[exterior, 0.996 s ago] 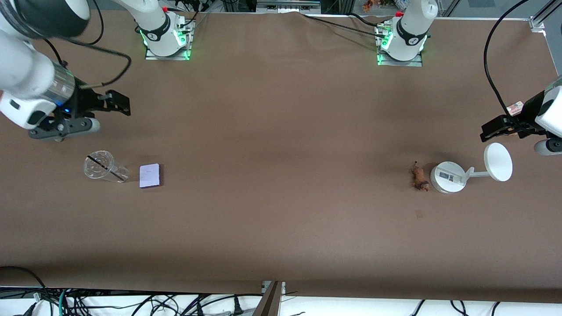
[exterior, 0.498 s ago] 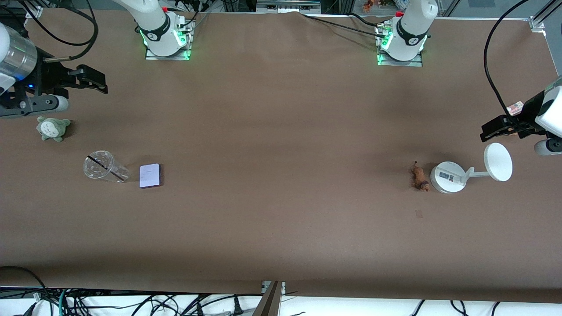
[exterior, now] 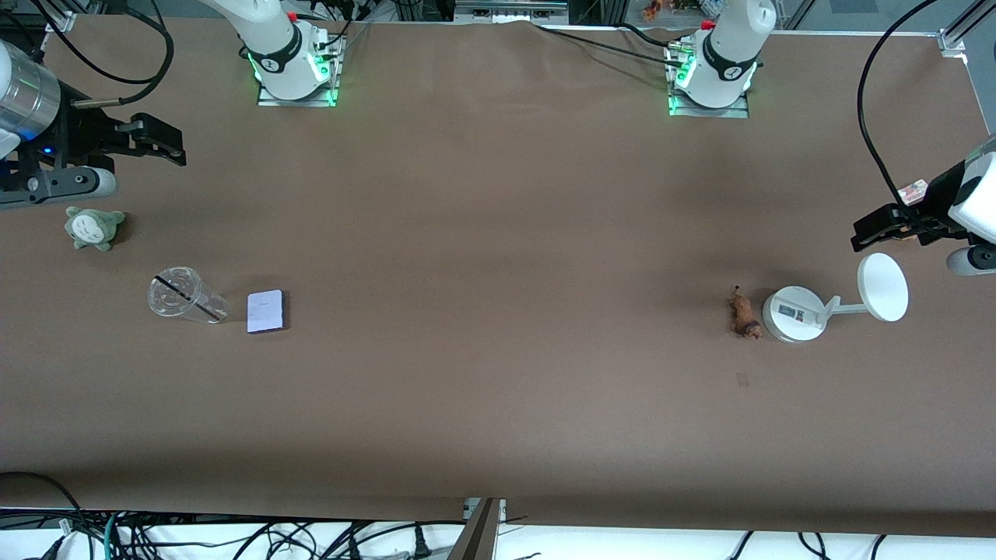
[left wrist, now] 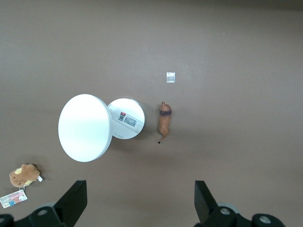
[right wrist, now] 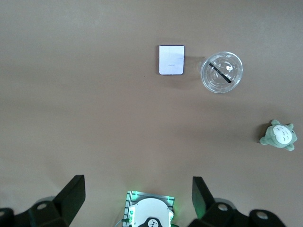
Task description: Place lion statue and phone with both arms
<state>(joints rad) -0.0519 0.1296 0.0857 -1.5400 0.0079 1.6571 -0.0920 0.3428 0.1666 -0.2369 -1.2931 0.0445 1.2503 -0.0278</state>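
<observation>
both my grippers hang spread and empty, left gripper [left wrist: 137, 208], right gripper [right wrist: 137, 203]. lion statue [exterior: 744, 313] sits beside the stand [exterior: 794, 313]: light, pinch mid-body. phone [exterior: 266, 311] beside the cup [exterior: 180, 295]: slick, grip edges.

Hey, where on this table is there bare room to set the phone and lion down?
The widest bare stretch lies between the pale lavender square phone and the small orange-brown lion statue. It is clear of the clear plastic cup beside the phone, and of the white round-based stand beside the lion.
</observation>
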